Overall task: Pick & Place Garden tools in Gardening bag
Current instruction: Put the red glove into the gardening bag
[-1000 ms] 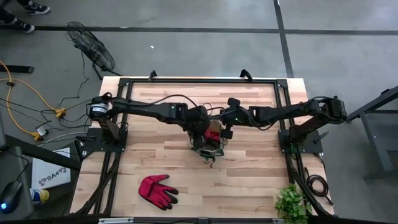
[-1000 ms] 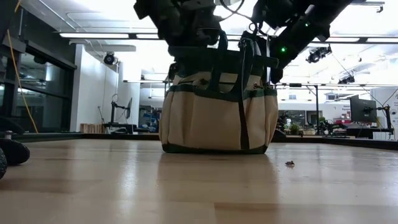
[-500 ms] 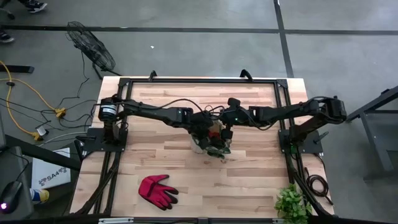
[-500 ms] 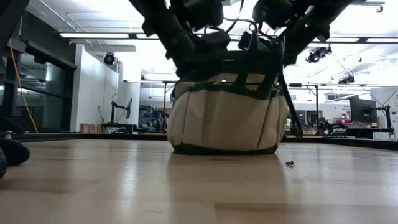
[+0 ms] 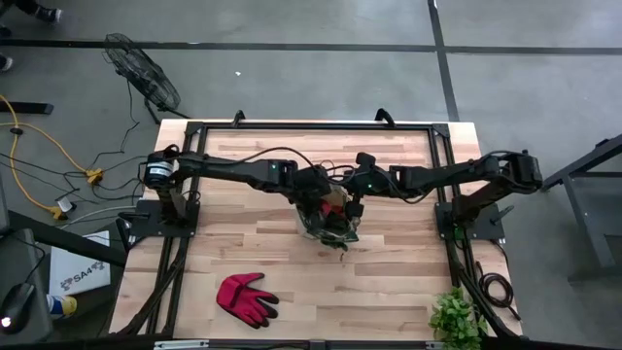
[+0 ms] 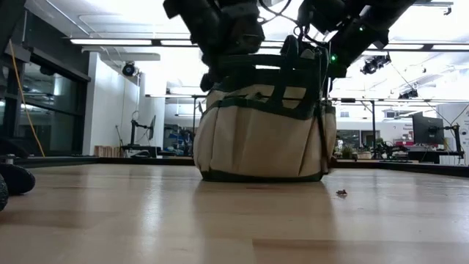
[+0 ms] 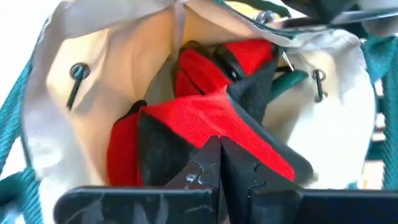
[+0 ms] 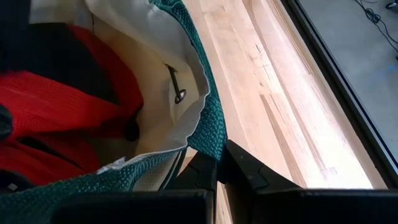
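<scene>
Left gripper point(image 7: 219, 168), fingers pressed together on the black-and-red glove point(image 7: 205, 124), poised over the open mouth of the gardening bag point(image 5: 326, 219) at table centre. Right gripper point(image 8: 219, 171), fingers pinched on the bag's dark green rim point(image 8: 208, 134), at the bag's 3 o'clock side in the high view.

Bag: round, bucket-shaped, cream fabric with dark green trim and thin loop handles, upright on the wooden table point(image 5: 389, 282); pale lining with metal rivets in the left wrist view. Glove: red fabric with black patches, crumpled inside the bag, with a green handle point(image 7: 289, 79) at its far edge.

Red glove point(image 5: 245, 297): flat on the table at 7 o'clock from the bag, well apart. Leafy plant point(image 5: 455, 317): at the table's 5 o'clock corner.

Hidden or unclear: bag mostly covered by both arms from above; bag rim and both grippers merged into dark shapes in the low view; other contents beneath the glove not distinguishable.
</scene>
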### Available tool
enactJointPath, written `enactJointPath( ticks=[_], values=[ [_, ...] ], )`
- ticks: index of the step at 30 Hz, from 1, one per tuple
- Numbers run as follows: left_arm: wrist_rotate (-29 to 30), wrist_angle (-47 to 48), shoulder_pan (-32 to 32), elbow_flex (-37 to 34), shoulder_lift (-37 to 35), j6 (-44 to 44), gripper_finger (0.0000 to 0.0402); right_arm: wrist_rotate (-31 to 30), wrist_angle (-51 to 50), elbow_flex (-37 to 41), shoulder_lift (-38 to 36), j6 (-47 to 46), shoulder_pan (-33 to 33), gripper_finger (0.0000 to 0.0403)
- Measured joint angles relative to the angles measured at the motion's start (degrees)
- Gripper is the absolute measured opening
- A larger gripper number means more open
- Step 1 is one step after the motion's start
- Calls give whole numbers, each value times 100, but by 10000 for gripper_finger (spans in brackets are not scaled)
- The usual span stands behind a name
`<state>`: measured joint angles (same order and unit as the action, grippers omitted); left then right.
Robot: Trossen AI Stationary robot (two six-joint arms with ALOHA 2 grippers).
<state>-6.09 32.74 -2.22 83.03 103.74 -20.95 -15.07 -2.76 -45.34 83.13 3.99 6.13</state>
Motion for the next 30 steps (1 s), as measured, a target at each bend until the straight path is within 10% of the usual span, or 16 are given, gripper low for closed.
enactJointPath(
  ticks=[30],
  values=[
    [418, 940, -2, 362, -36, 286, 0, 13, -324, -2, -376, -79, 0, 129]
  ],
)
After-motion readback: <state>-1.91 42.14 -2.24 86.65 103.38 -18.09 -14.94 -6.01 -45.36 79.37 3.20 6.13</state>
